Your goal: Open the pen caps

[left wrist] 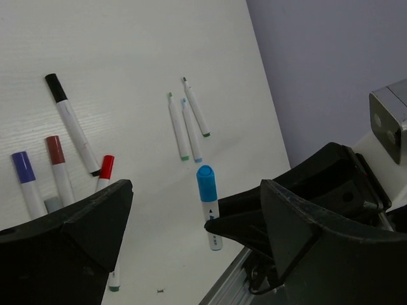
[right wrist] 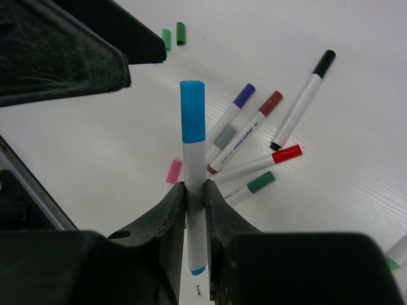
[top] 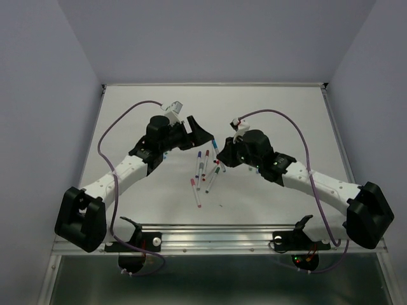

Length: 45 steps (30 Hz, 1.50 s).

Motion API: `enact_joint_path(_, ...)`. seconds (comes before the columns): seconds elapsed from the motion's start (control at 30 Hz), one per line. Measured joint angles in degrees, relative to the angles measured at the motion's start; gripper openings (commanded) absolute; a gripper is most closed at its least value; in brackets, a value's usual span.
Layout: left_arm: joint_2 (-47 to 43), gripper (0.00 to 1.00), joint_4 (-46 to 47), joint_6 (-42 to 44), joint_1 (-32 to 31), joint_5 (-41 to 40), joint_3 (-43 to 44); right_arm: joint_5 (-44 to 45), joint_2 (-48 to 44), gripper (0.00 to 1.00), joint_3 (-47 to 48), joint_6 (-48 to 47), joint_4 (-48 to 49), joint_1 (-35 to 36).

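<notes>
Our right tool (right wrist: 195, 190) is clamped on the white barrel of a blue-capped pen (right wrist: 194, 222). Its blue cap (right wrist: 193, 119) is on and points toward the upper middle of the right wrist view.

Our left tool (left wrist: 196, 187) stands wide open. One finger fills the lower left of the left wrist view and the other the lower right. The blue cap sits between them and touches neither.

Right of centre in the right wrist view, capped pens lie fanned on the desk (right wrist: 356, 114):
- a purple pen (right wrist: 244, 95)
- a dark red pen (right wrist: 272, 101)
- a black pen (right wrist: 324, 62)
- a red pen (right wrist: 287, 153)
- a green pen (right wrist: 261, 182)

A pink pen (right wrist: 173, 171) lies just left of the held barrel. Two loose green caps (right wrist: 181, 33) lie side by side at the top of that view.

In the upper middle of the left wrist view we see three uncapped pens (left wrist: 179, 127) lying close together. From above, the pens gather at the desk's centre, just below both tools.
</notes>
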Motion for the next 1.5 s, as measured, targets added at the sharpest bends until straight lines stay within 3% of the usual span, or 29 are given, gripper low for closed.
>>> enact_joint_path(0.33,4.68,0.60,3.74,-2.54,-1.31,2.03,0.00,-4.11,1.68,0.01,1.29,-0.20,3.13,-0.63)
enact_joint_path(0.43,4.96,0.37,3.98,-2.93,-1.44,2.23,0.00,-4.33,1.77,0.01,1.38,-0.20,3.48,-0.68)
enact_joint_path(0.63,4.96,0.00,5.90,-3.67,-1.57,3.06,0.00,-4.85,2.47,0.01,1.44,-0.17,3.67,-1.09)
enact_joint_path(1.03,4.96,0.00,6.03,-4.15,-1.51,0.81,0.02,-9.29,4.33,0.01,2.32,-1.05,4.55,-2.32)
enact_joint_path(1.5,11.30,0.00,-9.31,-8.07,1.09,-1.14,8.52,-17.11,2.97,0.01,-7.06,0.22,15.72,-3.13)
